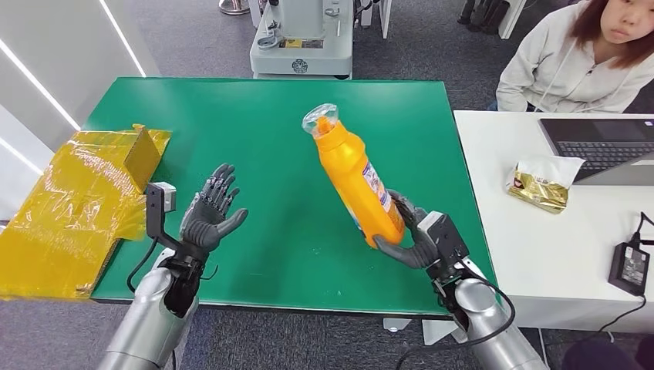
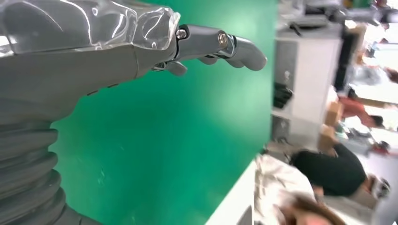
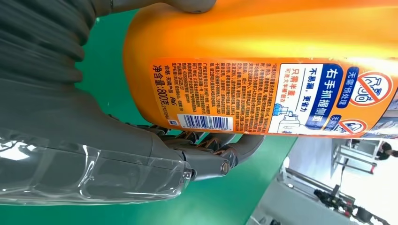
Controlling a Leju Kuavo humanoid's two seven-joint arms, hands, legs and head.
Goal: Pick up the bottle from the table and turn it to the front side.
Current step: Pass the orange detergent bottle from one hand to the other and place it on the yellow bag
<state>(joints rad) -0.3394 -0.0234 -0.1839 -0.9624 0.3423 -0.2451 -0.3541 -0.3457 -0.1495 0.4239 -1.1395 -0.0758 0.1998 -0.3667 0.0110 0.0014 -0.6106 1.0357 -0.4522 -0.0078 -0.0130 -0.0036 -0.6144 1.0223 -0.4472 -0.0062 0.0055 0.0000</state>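
An orange bottle [image 1: 357,176] with a clear-wrapped cap is held up above the green table [image 1: 262,131], tilted with its cap toward the far left. My right hand [image 1: 412,235] grips its lower end. Up close in the right wrist view the bottle [image 3: 263,42] shows its back label with a barcode, my right hand [image 3: 141,145] wrapped round its base. My left hand [image 1: 212,212] hovers over the table's near left part, fingers spread and nothing in it. My left hand [image 2: 141,47] also reaches out over the green surface in the left wrist view.
A yellow film-wrapped box [image 1: 73,204] lies on the table's left edge. To the right stands a white table [image 1: 555,254] with a laptop [image 1: 605,146], a gold packet [image 1: 540,189] and a black power brick [image 1: 628,266]. A person [image 1: 578,54] sits behind it. A machine [image 1: 302,38] stands beyond the table.
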